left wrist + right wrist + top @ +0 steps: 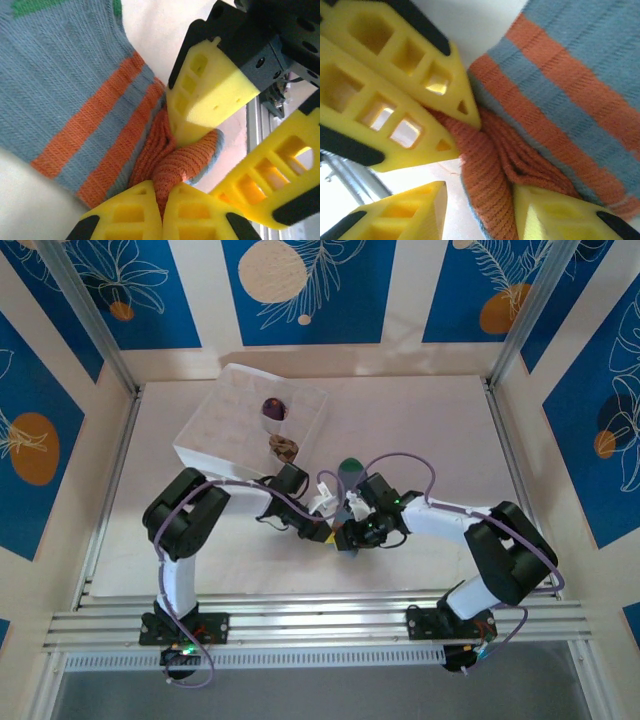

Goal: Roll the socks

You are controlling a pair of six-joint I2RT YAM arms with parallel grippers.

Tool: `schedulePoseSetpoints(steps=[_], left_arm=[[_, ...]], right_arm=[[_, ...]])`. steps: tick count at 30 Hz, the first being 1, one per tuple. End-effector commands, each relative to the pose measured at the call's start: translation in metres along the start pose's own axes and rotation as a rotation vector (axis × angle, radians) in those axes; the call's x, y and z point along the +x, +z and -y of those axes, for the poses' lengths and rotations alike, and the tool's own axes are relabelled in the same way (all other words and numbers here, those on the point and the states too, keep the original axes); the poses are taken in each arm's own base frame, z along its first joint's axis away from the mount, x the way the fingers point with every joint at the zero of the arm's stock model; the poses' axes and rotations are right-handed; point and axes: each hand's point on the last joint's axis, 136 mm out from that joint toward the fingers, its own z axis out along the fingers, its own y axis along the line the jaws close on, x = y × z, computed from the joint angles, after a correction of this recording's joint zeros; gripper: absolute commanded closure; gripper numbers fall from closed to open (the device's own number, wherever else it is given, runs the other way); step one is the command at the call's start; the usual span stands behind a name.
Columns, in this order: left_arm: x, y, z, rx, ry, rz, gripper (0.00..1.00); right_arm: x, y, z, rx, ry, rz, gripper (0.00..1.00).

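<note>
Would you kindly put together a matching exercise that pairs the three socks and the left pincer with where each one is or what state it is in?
Column one:
1. blue-grey striped sock
2. purple sock
3. brown sock
4. left pincer

Column two:
A. in the white box, in a compartment nearer the arms
B. shut on an orange cuff
C. lying outside the box
D. in the box, in a compartment farther from the arms

Pairs: 1-C; 2-D; 3-A; 4-B
</note>
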Motion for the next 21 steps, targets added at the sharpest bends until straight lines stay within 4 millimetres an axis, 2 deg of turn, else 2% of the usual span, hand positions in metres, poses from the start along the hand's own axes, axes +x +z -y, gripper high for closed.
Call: schedulePoseSetpoints(steps=[1, 4, 7, 11, 12, 16, 21], left_arm=[[0.013, 0.002, -0.021, -0.040, -0.145, -0.044, 1.00], [0.013, 0.002, -0.020, -0.034, -0.151, -0.048, 1.00], [0.010, 0.001, -0.018, -0.024, -0.143, -0.034, 1.00], [0.006, -0.004, -0.014, -0.027, -0.078, 0.006, 1.00], [0.005, -0.006, -0.012, -0.030, -0.048, 0.017, 0.97], [-0.001, -0.013, 0.003, -0.012, 0.083, 0.078, 0.85], [-0.005, -0.022, 0.023, 0.011, 0.276, 0.160, 0.69]], right_arm=[[0.011, 0.008, 0.009, 0.123, -0.106, -0.031, 0.58], [0.010, 0.012, 0.012, 0.163, -0.123, -0.019, 0.61], [0.011, 0.014, 0.017, 0.192, -0.107, -0.028, 0.74], [0.015, 0.013, 0.015, 0.165, -0.089, -0.055, 0.96], [0.016, 0.011, 0.012, 0.134, -0.074, -0.065, 0.99], [0.017, -0.001, -0.004, -0.065, 0.033, -0.131, 1.00], [0.016, -0.010, -0.003, -0.168, 0.136, -0.195, 1.00]])
